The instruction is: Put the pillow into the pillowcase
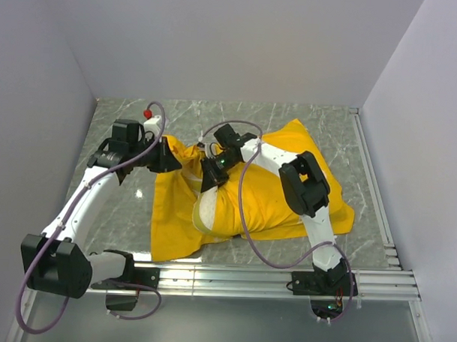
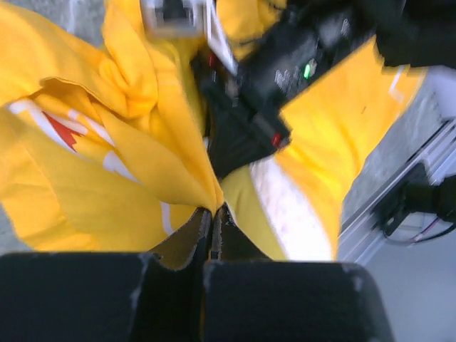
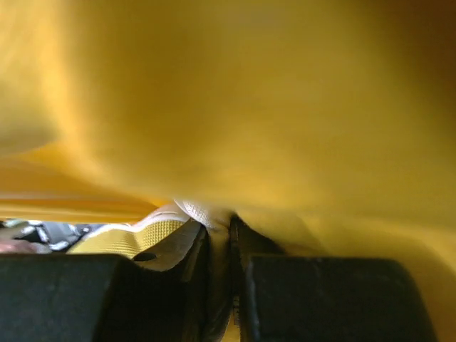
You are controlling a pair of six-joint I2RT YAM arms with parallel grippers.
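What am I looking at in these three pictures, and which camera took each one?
Two robot arms are bolted at the near edge of a grey marble-look table. The overhead picture looks down from behind them. The other two come from a camera on each wrist, so the black blocks along their bottom edge are that arm's own fingers. On the table lies a bright yellow pillowcase with a white pillow partly inside, a strip showing at the open end. The left gripper is shut on a fold of the pillowcase. The right gripper is closed too, under draped yellow cloth, seemingly on the pillow's pale edge; whether case fabric is caught as well is unclear.
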